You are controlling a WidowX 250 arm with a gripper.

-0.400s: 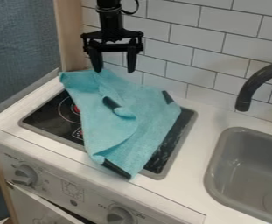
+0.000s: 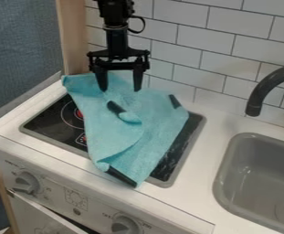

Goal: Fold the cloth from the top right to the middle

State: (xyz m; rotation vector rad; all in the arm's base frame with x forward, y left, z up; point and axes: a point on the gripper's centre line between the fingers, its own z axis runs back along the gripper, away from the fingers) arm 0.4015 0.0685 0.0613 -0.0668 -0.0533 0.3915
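The black gripper (image 2: 120,88) hangs from the top edge over the far part of the cloth, its two fingers spread apart with nothing held between them. Spread unevenly over the stove top, the light blue cloth (image 2: 123,137) has dark patches near its middle, at its right corner and at its near corner. A small fold rises by the middle patch. I cannot tell whether the fingertips touch the fabric.
Under the cloth lies the black stove top (image 2: 52,121) with its grey rim. A grey sink (image 2: 254,183) and dark faucet (image 2: 269,87) are at the right. The white tiled wall (image 2: 223,55) stands close behind, and knobs line the front.
The gripper has come down and slightly nearer, from just above the cloth's far edge to over its far part. The cloth looks unmoved.
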